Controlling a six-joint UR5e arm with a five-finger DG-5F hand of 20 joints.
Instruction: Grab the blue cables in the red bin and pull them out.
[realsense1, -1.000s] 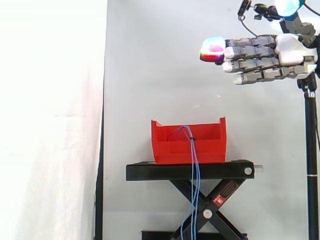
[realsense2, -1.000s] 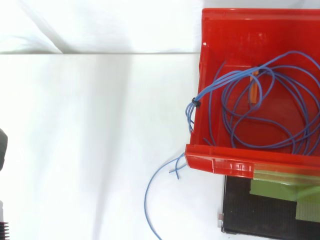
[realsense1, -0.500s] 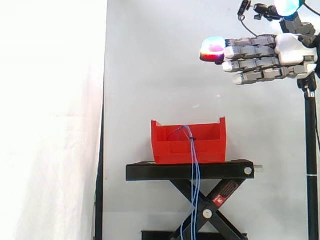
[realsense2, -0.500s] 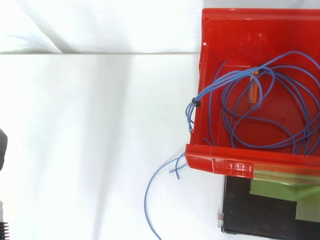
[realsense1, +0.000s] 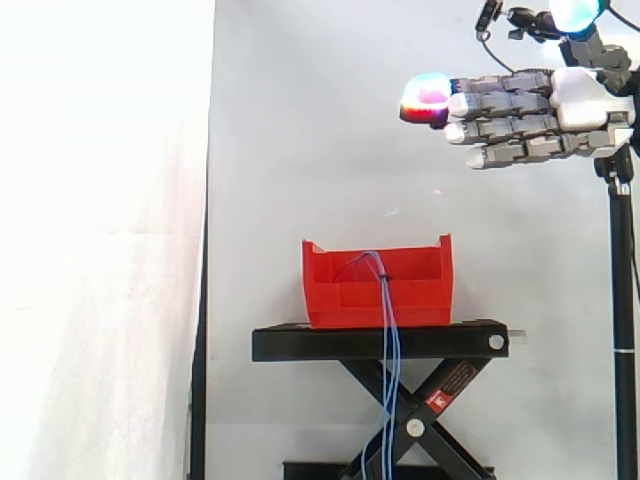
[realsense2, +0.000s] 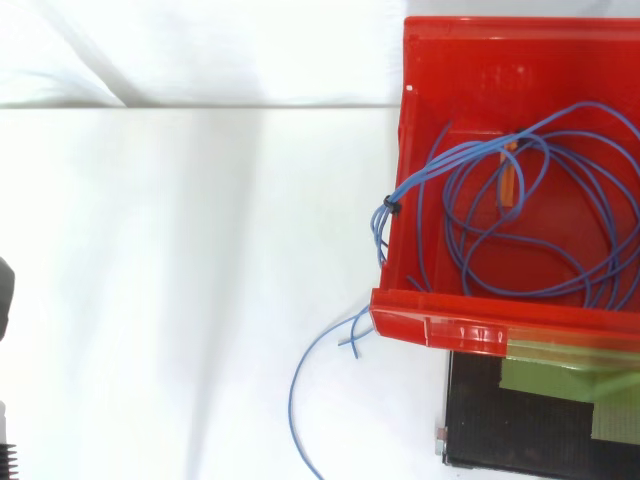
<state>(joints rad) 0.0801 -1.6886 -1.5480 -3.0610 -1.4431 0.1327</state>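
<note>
In the top view, to the left of the red bin (realsense2: 450, 330), one loose strand of the blue cables (realsense2: 293, 385) is curving over the white surface and is running out at the bottom edge, so its end is not visible. The rest of the cables are lying coiled inside the bin, and a bundle held by a small black tie (realsense2: 389, 207) is crossing over the bin's left wall. The bin itself is being cut off by the right edge, so part of the coil is hidden. In the side view the bundle is hanging down the bin's front wall, passing in front of the black stand (realsense1: 300, 343) under the bin. Compared with the earlier pictures, nothing is changing: the cables are lying the same and the hand is staying in the same place. The hand (realsense1: 585, 105) is hovering high above the bin and to its right, well apart from it, with straight fingers (realsense1: 500, 103) stretched towards the left, holding and touching nothing.
</note>
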